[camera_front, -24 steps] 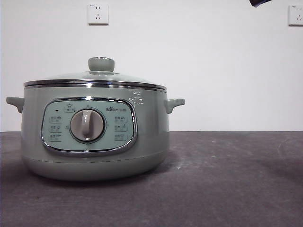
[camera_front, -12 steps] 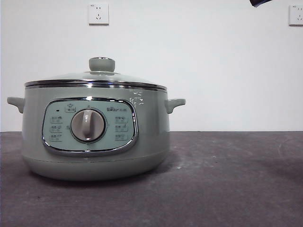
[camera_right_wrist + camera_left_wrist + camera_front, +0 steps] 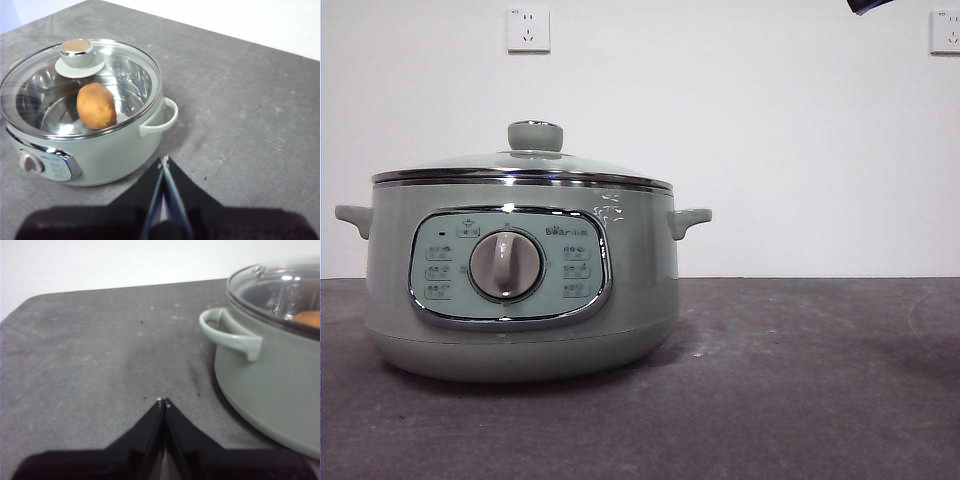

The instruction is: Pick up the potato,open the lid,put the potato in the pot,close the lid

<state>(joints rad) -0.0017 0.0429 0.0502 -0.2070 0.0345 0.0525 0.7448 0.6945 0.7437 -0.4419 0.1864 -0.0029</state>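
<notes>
Lab-style test bench: bare white wall [image 3: 740,150], two wall sockets [image 3: 528,29], plain grey tabletop [image 3: 800,380].

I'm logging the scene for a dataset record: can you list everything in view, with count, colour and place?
pot: one, pale sage green, on the table, with a chrome-framed panel and a grey dial
lid: one, clear glass with a steel rim and a grey-green knob, sitting shut on the pot
potato: one, orange-brown, inside the pot under the lid
table: one, dark grey, under the pot
wall sockets: two, white, high on the white wall behind
left gripper: one, black, fingers shut, low beside the pot's side handle
right gripper: one, black, fingers shut, raised above the table near the pot
</notes>
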